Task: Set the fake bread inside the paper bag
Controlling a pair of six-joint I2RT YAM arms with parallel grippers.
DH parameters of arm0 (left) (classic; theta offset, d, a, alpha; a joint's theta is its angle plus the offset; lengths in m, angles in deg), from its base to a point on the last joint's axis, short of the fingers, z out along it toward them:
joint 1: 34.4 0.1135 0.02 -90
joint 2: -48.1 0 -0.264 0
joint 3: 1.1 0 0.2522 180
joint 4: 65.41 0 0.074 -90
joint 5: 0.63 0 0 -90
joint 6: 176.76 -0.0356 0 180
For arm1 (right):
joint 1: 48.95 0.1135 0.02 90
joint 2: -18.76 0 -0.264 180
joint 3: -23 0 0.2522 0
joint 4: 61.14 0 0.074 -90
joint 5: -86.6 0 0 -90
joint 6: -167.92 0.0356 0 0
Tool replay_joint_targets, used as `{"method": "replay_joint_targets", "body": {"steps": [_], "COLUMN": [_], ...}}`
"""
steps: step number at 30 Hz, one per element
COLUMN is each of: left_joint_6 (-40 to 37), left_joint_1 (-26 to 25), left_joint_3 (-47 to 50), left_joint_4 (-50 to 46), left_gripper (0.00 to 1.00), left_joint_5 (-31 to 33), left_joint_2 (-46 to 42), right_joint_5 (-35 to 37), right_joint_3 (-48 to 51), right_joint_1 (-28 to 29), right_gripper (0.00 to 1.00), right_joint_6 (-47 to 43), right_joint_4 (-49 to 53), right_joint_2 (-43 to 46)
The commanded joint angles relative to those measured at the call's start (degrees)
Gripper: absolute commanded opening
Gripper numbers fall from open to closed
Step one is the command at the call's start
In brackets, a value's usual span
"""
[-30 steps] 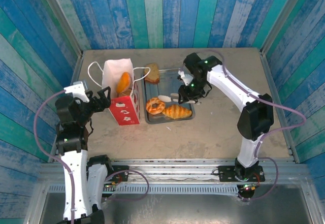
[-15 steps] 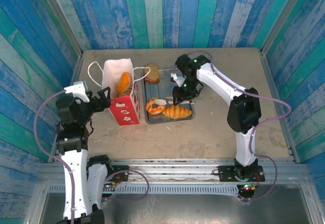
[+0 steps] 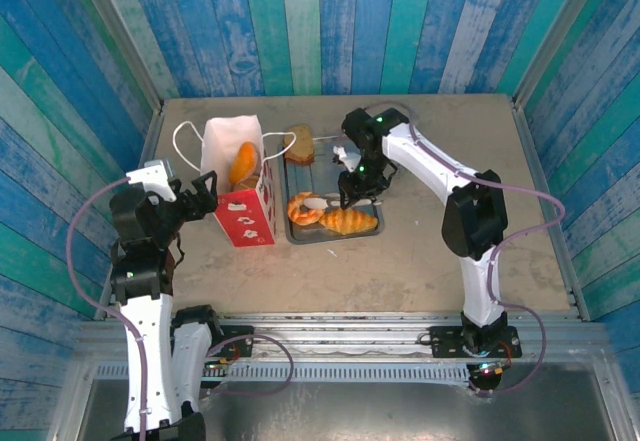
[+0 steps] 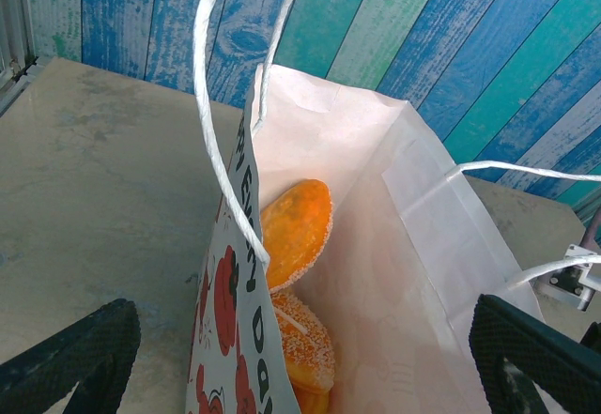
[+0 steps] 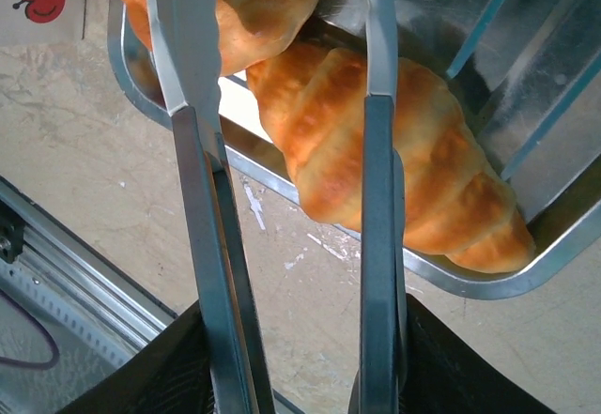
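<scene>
The grey table (image 3: 420, 261) is ringed by blue plank walls, and I see open surface to the right of the work and along the near side. The paper bag (image 3: 248, 219) stands upright at far left with its mouth open. My left gripper (image 3: 208, 196) sits just left of it, its black fingers (image 4: 80, 353) spread wide, one on each side of the bag's near corner and holding nothing; I can't tell whether they touch the paper. The metal tray (image 3: 335, 240) lies just right of the bag. My right gripper (image 3: 350, 193) hangs over it, and its black fingers (image 5: 178, 367) are pressed against the outsides of a pair of metal tongs (image 5: 376, 198). The tongs' blades stand apart. One lies over the ring donut (image 3: 303, 209) and the other crosses the croissant (image 3: 350, 222), whose left end shows in the gap between them. The croissant rests against the tray's near rim. The brown slice (image 3: 299, 145) lies at the tray's far left corner. Two orange sugared pastries (image 4: 296, 231) are already stacked inside the bag.
</scene>
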Motion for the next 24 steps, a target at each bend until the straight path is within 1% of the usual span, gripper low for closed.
{"method": "replay_joint_targets", "body": {"steps": [1, 5, 8, 16, 24], "left_joint_6": [-0.42, -0.33, -0.17, 1.82, 3.63], "left_joint_1": [0.2, 0.27, 0.27, 0.27, 0.22], "left_joint_3": [0.61, 0.57, 0.51, -0.25, -1.41], "left_joint_4": [0.01, 0.04, 0.1, -0.54, -1.17], "left_gripper": [0.94, 0.94, 0.94, 0.94, 0.94], "left_joint_5": [0.44, 0.43, 0.48, 1.45, 3.28], "left_joint_2": [-0.07, 0.02, 0.02, 0.02, -0.07], "right_joint_5": [-1.19, -0.82, -0.13, 2.03, 4.33], "right_joint_3": [-1.64, -1.75, -1.82, -1.49, 0.06], "right_joint_1": [1.29, 1.38, 1.37, 1.4, 1.2], "right_gripper": [0.47, 0.41, 0.39, 0.36, 0.35], "right_joint_6": [-0.73, -0.72, -0.61, -0.12, 0.94], "right_joint_4": [1.54, 1.54, 1.53, 1.34, 0.45], "right_joint_2": [-1.23, -0.9, -0.06, 3.04, 8.05]}}
